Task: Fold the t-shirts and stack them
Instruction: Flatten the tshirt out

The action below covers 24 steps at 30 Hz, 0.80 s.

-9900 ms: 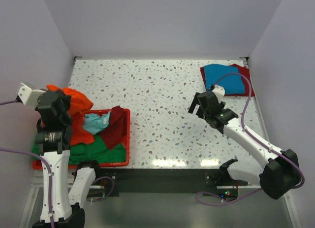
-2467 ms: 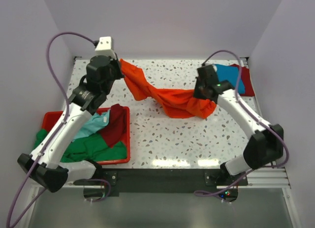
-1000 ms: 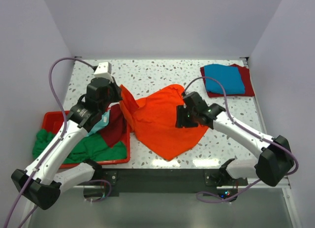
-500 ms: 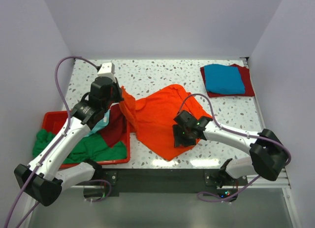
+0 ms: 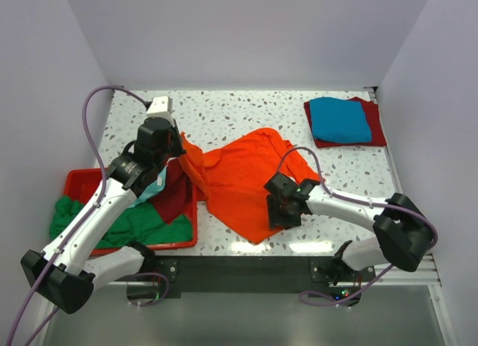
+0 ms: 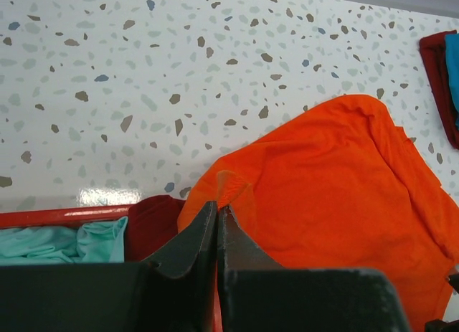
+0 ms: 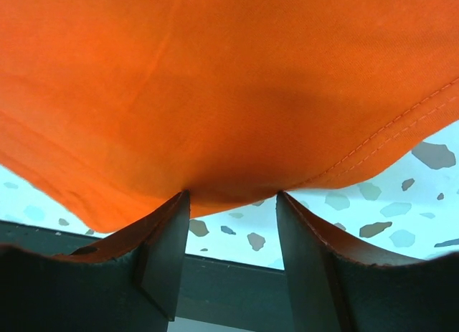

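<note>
Bright, even overhead light; glare streaks the worktop (image 5: pixel 258 246) near edge. The right wrist view looks shadowed, perhaps slightly soft.

No writing or label is legible anywhere.

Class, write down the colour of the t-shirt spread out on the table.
The t-shirt is bright orange, seen best in the top external view.
</note>
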{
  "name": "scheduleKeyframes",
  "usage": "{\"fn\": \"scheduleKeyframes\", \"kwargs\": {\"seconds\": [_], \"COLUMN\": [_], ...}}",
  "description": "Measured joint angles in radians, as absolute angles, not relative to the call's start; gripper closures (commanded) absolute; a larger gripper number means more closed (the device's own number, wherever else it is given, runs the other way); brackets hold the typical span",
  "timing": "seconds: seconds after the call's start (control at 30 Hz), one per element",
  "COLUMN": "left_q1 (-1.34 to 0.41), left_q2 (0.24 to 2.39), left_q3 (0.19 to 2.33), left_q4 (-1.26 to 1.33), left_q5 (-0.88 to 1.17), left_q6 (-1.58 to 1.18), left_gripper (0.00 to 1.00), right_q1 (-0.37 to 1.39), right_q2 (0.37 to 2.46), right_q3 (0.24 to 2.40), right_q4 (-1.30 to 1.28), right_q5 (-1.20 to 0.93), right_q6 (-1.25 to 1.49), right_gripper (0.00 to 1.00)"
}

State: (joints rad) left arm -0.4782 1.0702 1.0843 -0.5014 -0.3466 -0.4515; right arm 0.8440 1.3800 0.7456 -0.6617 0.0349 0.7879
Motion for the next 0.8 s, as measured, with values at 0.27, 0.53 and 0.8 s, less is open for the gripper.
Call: {"fn": "scheduleKeyframes", "kwargs": {"seconds": [0.27,0.53,0.8], "left_q1": [-0.478,-0.478,-0.478], "left_q2": [1.071,1.071,1.048], "left_q3": [1.085,1.085,1.085], "left_q4": [-0.504,-0.506,-0.524], "left_q5": [-0.358,-0.384,-0.419], "left_q6": [-0.440,-0.426,-0.416], "left_gripper": [1.00,1.00,1.00], "right_q1": [0.844,0.844,0.822], "right_q2": [1.454,1.417,1.343], "right_q3": [0.757,0.934,1.196], "right_q4": [-0.654,-0.854,-0.994], "right_q5": [0.035,0.114,0.247], "right_q6": [0.780,0.760,0.720], "right_gripper": [0.82,1.00,0.61]}}
